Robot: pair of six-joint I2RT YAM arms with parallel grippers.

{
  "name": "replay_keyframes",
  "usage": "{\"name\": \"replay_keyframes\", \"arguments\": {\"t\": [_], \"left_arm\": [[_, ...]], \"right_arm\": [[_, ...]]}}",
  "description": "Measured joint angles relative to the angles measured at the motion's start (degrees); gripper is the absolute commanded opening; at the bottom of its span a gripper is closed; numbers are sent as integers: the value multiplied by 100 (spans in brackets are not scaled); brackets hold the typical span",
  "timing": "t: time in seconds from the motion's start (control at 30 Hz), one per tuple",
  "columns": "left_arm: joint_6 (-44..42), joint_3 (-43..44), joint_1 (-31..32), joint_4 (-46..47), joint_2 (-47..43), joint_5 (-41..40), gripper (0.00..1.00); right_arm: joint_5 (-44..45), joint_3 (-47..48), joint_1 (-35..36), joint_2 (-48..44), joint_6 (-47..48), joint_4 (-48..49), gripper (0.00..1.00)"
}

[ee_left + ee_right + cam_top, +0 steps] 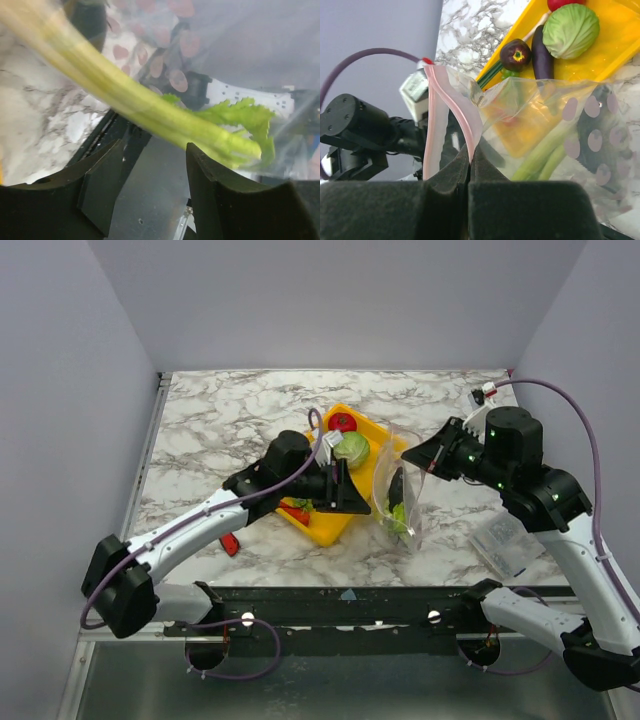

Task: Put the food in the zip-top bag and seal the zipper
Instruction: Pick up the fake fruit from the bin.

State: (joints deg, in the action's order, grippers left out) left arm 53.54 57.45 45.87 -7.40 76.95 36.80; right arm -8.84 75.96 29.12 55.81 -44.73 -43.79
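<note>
celery inside zip-top bag, zipper in right gripper

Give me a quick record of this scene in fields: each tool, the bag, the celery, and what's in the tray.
left tool: open, at the zip-top bag mouth, celery just beyond it
right tool: shut on the zipper, holding the mouth edge
celery: inside the zip-top bag
yellow tray: cabbage, tomato, eggplant not yet bagged
</note>
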Motion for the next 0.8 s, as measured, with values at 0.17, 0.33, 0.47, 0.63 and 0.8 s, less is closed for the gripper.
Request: {"name": "replay_keyframes", "arguments": {"t": [0.17,0.33,0.47,0.63,0.8], "left_arm": [[-485,-304,-675,-595,-918,-103,63],[-1290,-299,-1152,-1515,-1532,-857,65],[-1773,-297,-1276,-2116,-1534,-1558,66],[-2155,-297,-1373,-2430,-1239,-2238,66],[-2339,-74,-1443,-2479,-518,-2618,66]], "right_arm": [[249,68,0,-2,118,-181,1],[487,81,0,-7,240,-339,1],[612,81,0,-22,315,-431,1],[713,79,0,-87,380,-492,0],[793,79,0,-162,389,-525,1]]}}
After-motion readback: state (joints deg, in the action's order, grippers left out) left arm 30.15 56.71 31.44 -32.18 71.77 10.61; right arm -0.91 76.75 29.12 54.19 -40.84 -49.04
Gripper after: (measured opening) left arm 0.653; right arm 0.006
